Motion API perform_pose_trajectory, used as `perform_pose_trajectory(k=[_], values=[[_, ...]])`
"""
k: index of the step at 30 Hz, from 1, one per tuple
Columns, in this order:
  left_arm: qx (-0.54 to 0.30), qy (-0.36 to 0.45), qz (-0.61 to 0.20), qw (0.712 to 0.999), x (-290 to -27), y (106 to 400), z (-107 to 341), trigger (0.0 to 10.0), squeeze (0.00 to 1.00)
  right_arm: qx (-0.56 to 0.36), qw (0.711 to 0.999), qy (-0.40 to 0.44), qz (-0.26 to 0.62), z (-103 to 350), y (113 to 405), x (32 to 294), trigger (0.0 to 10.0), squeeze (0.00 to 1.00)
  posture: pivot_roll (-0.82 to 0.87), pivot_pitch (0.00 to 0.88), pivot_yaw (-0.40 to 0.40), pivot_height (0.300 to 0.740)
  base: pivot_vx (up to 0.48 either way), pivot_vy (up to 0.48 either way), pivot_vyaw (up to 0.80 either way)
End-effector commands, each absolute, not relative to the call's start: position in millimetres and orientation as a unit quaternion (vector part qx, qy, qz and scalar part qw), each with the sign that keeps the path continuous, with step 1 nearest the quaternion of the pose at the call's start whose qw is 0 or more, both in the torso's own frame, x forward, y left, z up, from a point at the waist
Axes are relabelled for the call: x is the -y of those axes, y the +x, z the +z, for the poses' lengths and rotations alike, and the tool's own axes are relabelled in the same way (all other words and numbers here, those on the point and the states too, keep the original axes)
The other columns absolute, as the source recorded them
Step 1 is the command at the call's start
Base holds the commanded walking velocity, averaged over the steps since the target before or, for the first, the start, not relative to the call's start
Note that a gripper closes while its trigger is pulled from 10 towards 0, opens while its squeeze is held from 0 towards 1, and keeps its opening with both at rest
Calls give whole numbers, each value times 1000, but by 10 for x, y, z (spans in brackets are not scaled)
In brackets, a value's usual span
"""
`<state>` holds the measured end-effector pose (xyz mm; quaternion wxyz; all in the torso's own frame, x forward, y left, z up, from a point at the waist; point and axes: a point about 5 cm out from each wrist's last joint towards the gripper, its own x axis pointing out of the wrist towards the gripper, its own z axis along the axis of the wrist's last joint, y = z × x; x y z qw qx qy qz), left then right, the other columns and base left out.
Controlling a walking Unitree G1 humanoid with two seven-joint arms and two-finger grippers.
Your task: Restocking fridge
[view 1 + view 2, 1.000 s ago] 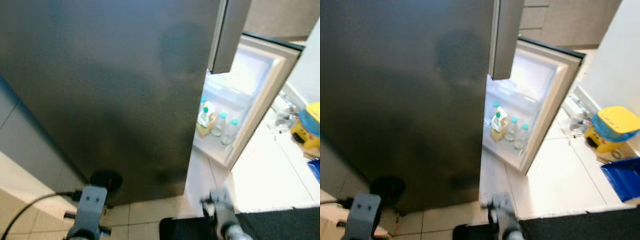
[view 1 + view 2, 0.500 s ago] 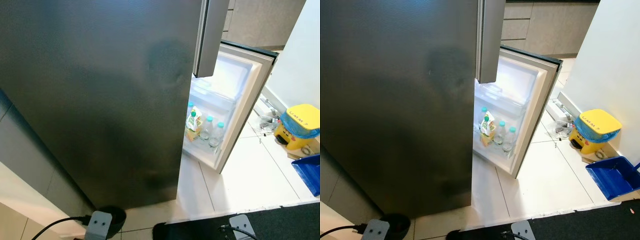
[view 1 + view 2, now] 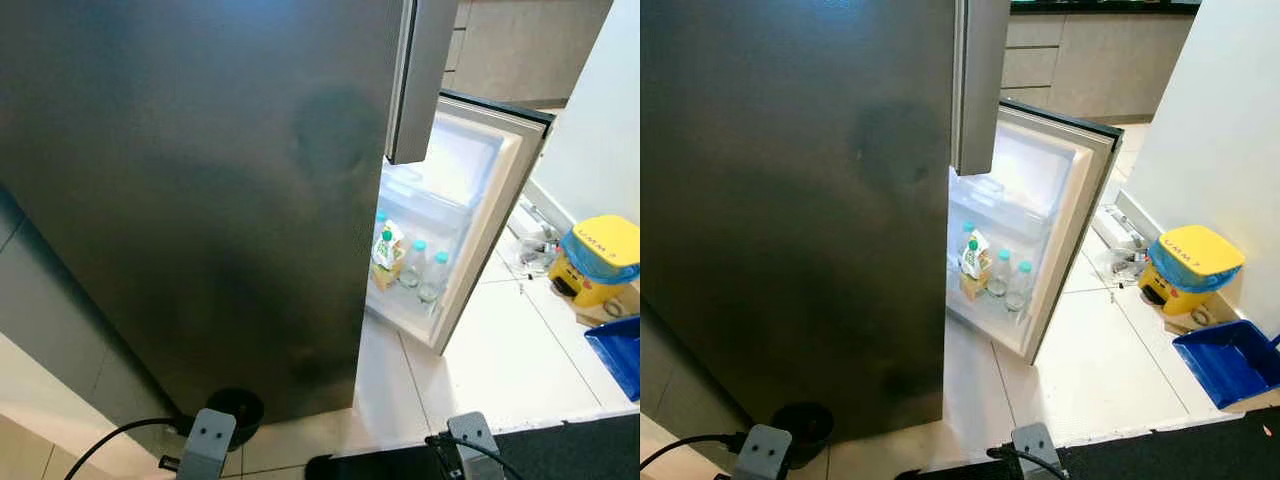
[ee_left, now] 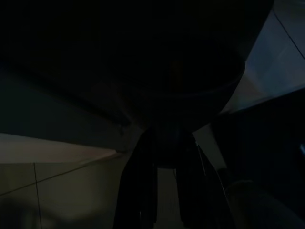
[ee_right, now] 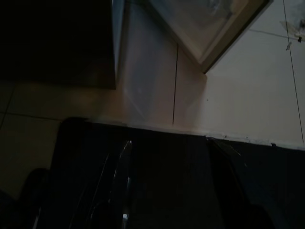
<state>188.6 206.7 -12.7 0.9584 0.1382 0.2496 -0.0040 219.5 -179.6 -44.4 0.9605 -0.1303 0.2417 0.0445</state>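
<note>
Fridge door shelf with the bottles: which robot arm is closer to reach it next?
Probably the right. The open door shelf with its bottles lies on the robot's right, ahead of the right arm; the left arm faces the closed dark fridge side.

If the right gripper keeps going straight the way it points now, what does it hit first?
Most likely the black mat under the right gripper, whose fingers angle down at it. Past the mat's edge lie pale floor tiles and the open fridge door. Depth is unclear in this dark view.
</note>
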Motion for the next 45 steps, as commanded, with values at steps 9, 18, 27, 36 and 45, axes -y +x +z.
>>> perform_pose_trajectory(k=[9,18,27,36,45], values=[[-250,140,9,958,-2066,1859,-182,10000,0,-241,961,-127,41,-451,2181,1792,10000,0,-41,119,19,740,0,-392,0],[-255,144,20,956,-2107,1873,-198,10000,0,-231,965,-114,46,-432,2196,1746,10000,0,-41,120,24,740,0,-353,0],[-258,145,26,955,-2121,1891,-195,10000,0,-219,969,-103,53,-395,2243,1699,10000,0,-39,120,26,740,0,-290,0],[-260,147,27,954,-2117,1908,-200,10000,0,-203,972,-97,66,-339,2311,1627,10000,0,-42,118,29,740,0,-230,0],[-257,150,24,954,-2110,1919,-198,10000,0,-198,973,-97,70,-323,2328,1614,10000,0,-43,114,29,740,337,0,0]])
